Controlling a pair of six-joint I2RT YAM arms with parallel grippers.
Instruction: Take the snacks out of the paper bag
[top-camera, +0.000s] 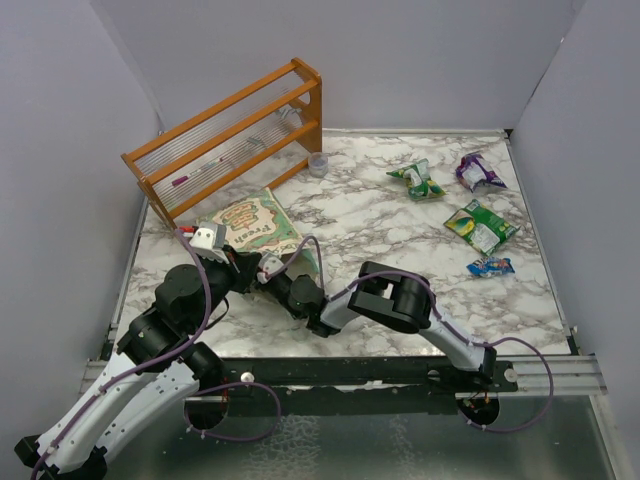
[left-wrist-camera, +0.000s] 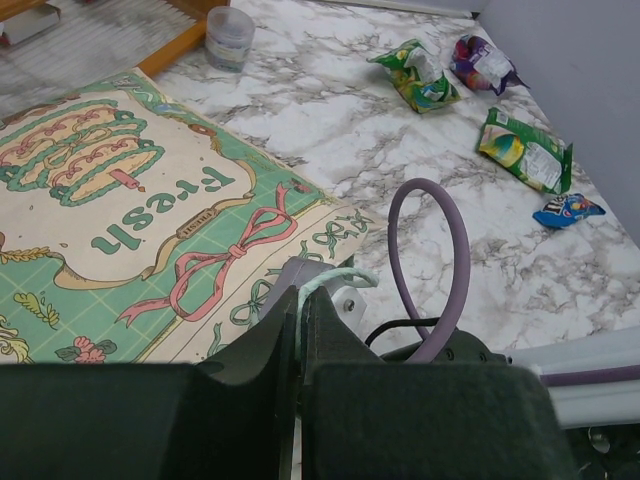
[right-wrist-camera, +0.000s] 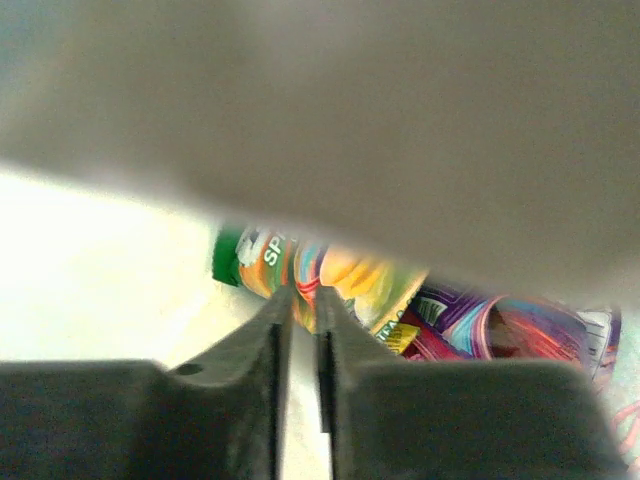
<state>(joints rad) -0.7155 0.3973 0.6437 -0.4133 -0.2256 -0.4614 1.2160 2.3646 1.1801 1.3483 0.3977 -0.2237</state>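
The paper bag (top-camera: 255, 222) lies on its side, printed front (left-wrist-camera: 120, 200) up, mouth toward the arms. My left gripper (left-wrist-camera: 300, 295) is shut on its mint string handle (left-wrist-camera: 335, 278). My right gripper (right-wrist-camera: 305, 300) reaches inside the bag, its fingers hidden in the top view. Its jaws stand nearly together on the edge of a multicolour snack packet (right-wrist-camera: 350, 275), with a purple packet (right-wrist-camera: 500, 325) beside it. On the table to the right lie several snacks: two green (top-camera: 418, 180) (top-camera: 480, 226), one purple (top-camera: 478, 172), one blue (top-camera: 490, 266).
An orange wooden rack (top-camera: 230, 135) stands at the back left behind the bag. A small clear cup (top-camera: 318, 164) sits by the rack's right end. Grey walls close in the marble table (top-camera: 380, 230) on three sides.
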